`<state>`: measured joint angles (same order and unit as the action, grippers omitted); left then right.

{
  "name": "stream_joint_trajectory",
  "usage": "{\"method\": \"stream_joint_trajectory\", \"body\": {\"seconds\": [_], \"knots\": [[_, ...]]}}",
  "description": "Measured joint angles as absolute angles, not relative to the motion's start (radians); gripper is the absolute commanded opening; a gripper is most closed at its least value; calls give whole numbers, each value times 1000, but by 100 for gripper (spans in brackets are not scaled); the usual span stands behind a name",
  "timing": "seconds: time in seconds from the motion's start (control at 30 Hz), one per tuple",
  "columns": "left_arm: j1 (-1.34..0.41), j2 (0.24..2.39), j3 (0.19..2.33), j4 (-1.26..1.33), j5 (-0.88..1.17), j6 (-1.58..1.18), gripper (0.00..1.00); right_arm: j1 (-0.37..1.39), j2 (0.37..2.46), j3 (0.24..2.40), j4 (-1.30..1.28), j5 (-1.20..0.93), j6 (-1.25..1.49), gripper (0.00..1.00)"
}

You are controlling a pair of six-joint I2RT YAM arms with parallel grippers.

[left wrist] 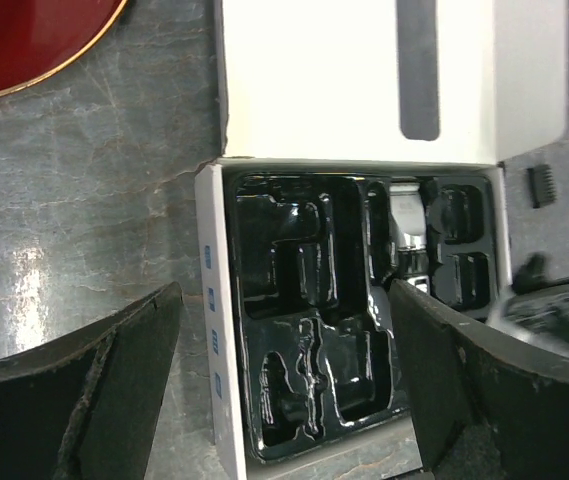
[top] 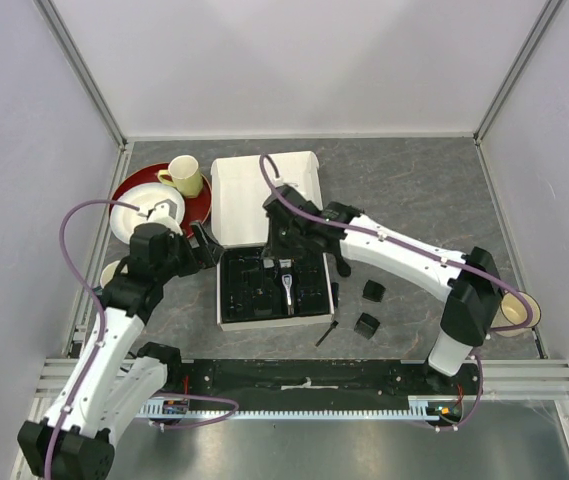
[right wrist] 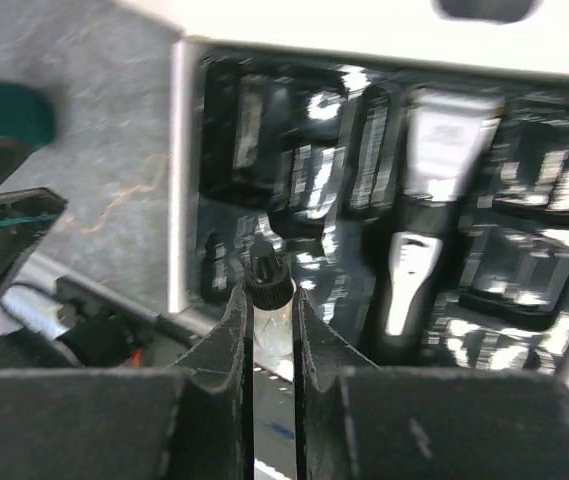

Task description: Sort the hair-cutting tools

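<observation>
Nearly shut, the right gripper [right wrist: 269,305] pinches a small black-capped bottle [right wrist: 267,282] over the tray [right wrist: 519,265] — a thin hold that could let it slip and miss its pocket or strike the seated clipper [right wrist: 411,265] — while the left gripper [left wrist: 286,300] hangs wide open, empty.

Glossy black plastic tray [left wrist: 304,300]; matt white card box [left wrist: 304,80]; clear glossy bottle [right wrist: 269,320].

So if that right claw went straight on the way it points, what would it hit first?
Probably the black moulded tray, in a pocket beside the clipper. The right gripper pinches a small black-capped bottle, which would touch first; depth is unclear.
</observation>
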<state>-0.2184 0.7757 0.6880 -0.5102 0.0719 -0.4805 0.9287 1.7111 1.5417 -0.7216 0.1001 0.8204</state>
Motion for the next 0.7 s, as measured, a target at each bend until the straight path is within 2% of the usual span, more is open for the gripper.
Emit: {"method": "stream_joint_trajectory", "body": {"seconds": [0.17, 0.4, 0.7], "knots": [[-218, 673, 677, -541, 97, -481, 90, 1015, 1724, 1511, -599, 42, 885, 11], [-220, 661, 677, -583, 88, -481, 89, 1121, 1786, 1506, -497, 39, 913, 12], [-257, 619, 668, -630, 7, -488, 88, 1169, 1787, 1327, -392, 122, 929, 12]]}}
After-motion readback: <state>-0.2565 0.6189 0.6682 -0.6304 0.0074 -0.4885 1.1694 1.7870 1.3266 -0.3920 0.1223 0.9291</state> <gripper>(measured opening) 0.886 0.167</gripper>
